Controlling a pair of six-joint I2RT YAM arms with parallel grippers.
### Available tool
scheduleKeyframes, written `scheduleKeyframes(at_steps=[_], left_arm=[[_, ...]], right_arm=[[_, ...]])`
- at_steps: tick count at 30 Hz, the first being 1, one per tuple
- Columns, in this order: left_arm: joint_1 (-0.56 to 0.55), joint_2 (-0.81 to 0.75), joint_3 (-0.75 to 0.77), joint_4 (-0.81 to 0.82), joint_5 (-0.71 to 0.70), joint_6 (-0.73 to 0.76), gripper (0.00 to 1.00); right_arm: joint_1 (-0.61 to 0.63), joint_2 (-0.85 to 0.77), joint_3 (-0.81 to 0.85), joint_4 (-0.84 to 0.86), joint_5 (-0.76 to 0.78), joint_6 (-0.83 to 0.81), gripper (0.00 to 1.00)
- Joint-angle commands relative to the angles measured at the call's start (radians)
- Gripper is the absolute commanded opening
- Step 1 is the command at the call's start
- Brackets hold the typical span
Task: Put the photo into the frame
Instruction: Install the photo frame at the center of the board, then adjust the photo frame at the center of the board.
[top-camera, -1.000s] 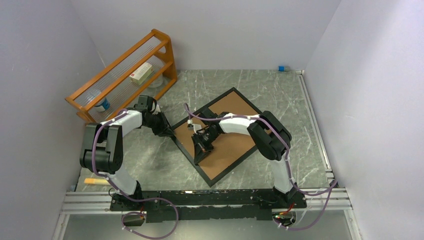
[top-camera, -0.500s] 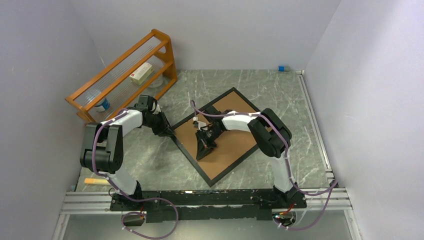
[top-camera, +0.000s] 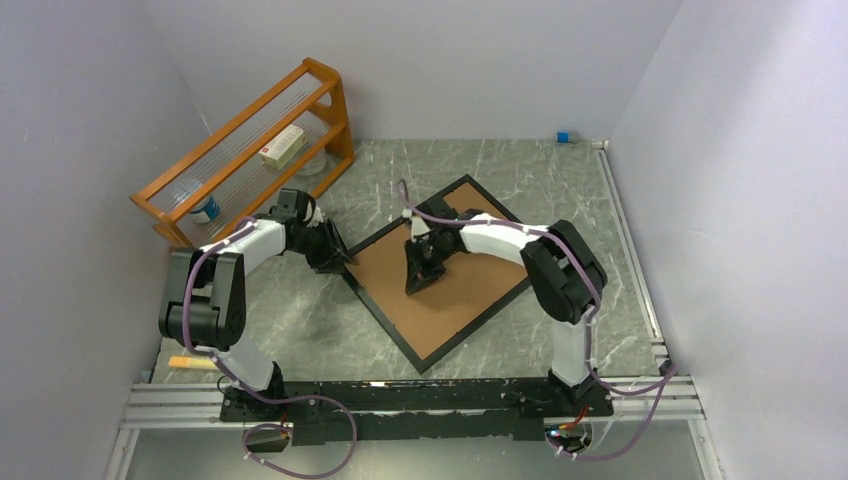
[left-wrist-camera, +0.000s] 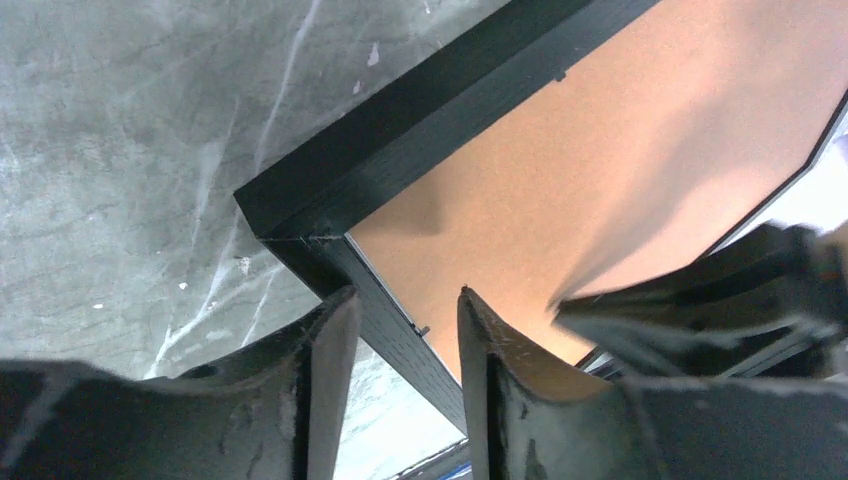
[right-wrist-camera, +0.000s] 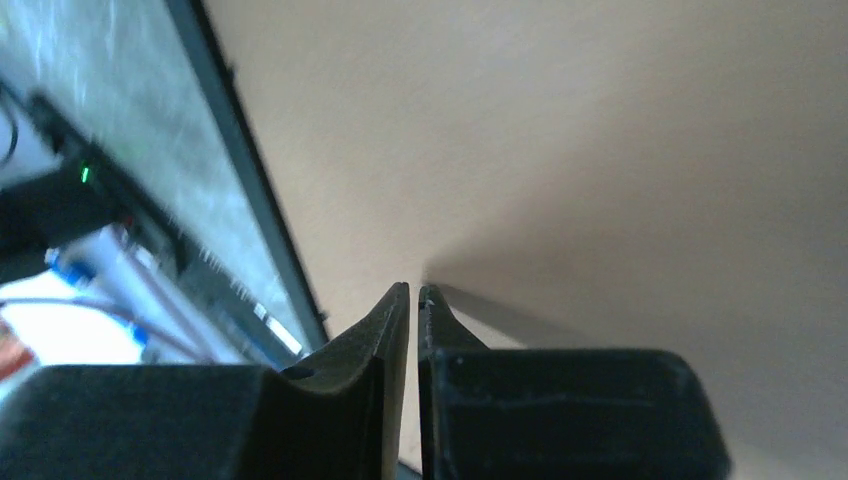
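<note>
The frame (top-camera: 385, 322) lies face down on the table, turned like a diamond, with a brown backing board (top-camera: 455, 300) filling it. The photo is hidden. My left gripper (top-camera: 340, 262) is at the frame's left corner; in the left wrist view it (left-wrist-camera: 403, 297) is open, its fingers on either side of the black rail (left-wrist-camera: 420, 110) beside the board (left-wrist-camera: 620, 170). My right gripper (top-camera: 412, 287) is shut and empty, its tips low over the middle of the board (right-wrist-camera: 560, 130). In the right wrist view it (right-wrist-camera: 415, 290) shows the frame's rail (right-wrist-camera: 250, 170) to its left.
An orange wooden rack (top-camera: 245, 145) stands at the back left with a white box (top-camera: 282, 146) and a small jar (top-camera: 205, 210) on it. A small blue item (top-camera: 564, 137) lies at the back wall. A yellow stick (top-camera: 195, 362) lies near the left base. Walls enclose three sides.
My right gripper has slid over the backing board from near its lower-left edge up and right toward the middle. The left gripper has stayed at the frame's left corner.
</note>
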Motion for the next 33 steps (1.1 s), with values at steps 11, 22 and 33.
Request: scheduleKeyframes(at_steps=[11,22,33], left_arm=[[-0.005,-0.200,-0.055,-0.107,-0.188,0.016,0.74],[-0.007,-0.147,-0.127,0.021,-0.033,-0.026,0.76],[-0.041,-0.011,-0.039,0.001,-0.032,-0.056,0.76]], right_arm=[[-0.375,-0.197,0.122,0.092,0.725,0.123,0.76],[-0.591,0.028,0.265,0.005,0.754,0.042,0.91],[-0.689,-0.069,0.026,0.107,0.463,0.143,0.92]])
